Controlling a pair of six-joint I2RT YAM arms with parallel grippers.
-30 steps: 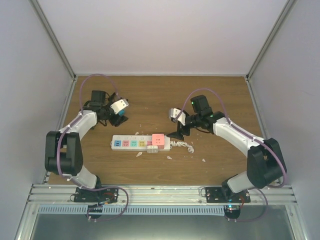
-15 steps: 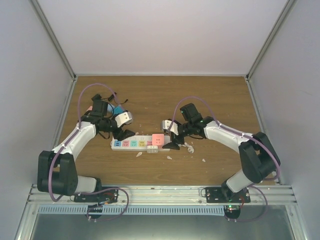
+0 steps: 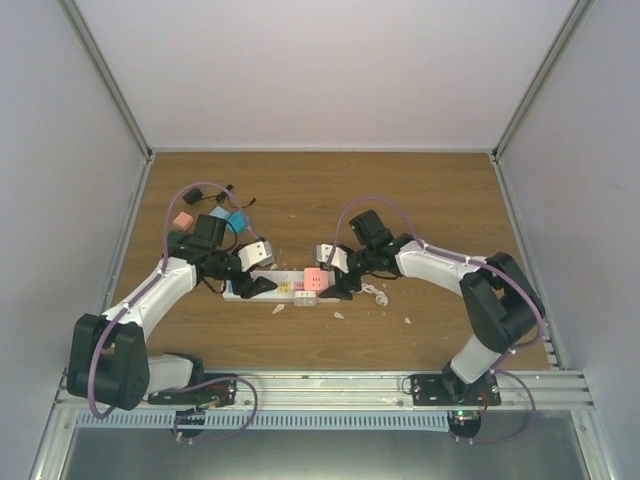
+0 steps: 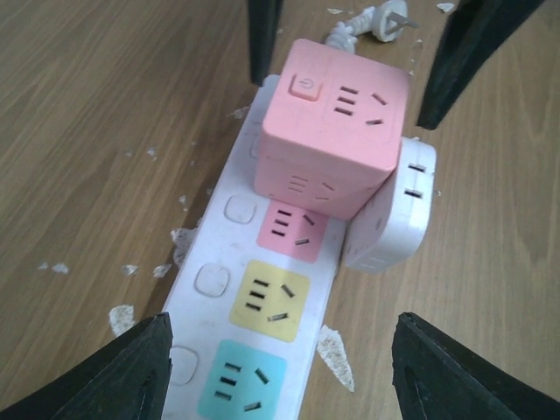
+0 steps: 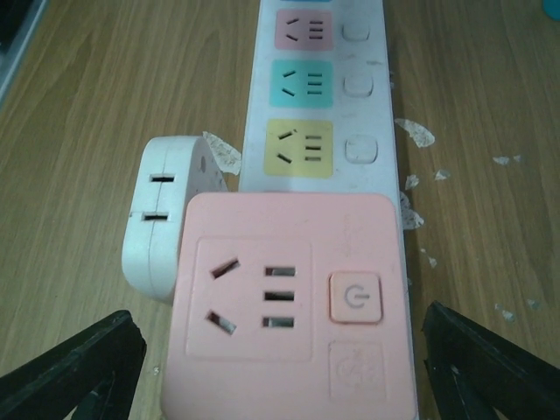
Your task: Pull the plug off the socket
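The socket, a long white power strip (image 3: 262,287) with coloured faces, lies on the wooden table, its coiled white cord (image 3: 373,292) at the right end. A pink cube plug (image 3: 316,279) sits in its right end, and a white adapter (image 3: 305,299) is beside it. My left gripper (image 3: 258,286) is open over the strip's left part; in the left wrist view (image 4: 280,376) its fingers straddle the strip (image 4: 249,302), apart from it. My right gripper (image 3: 335,285) is open; in the right wrist view (image 5: 280,376) its fingers flank the pink cube (image 5: 289,306).
A pink block (image 3: 182,220), a blue block (image 3: 236,218) and a black plug with a cord (image 3: 197,194) lie at the back left. White scraps (image 3: 340,315) are scattered around the strip. Grey walls close in the table on three sides.
Both arms have moved inward over the strip. The left gripper came from the back left to the strip's left part, and the right gripper came to the pink cube.
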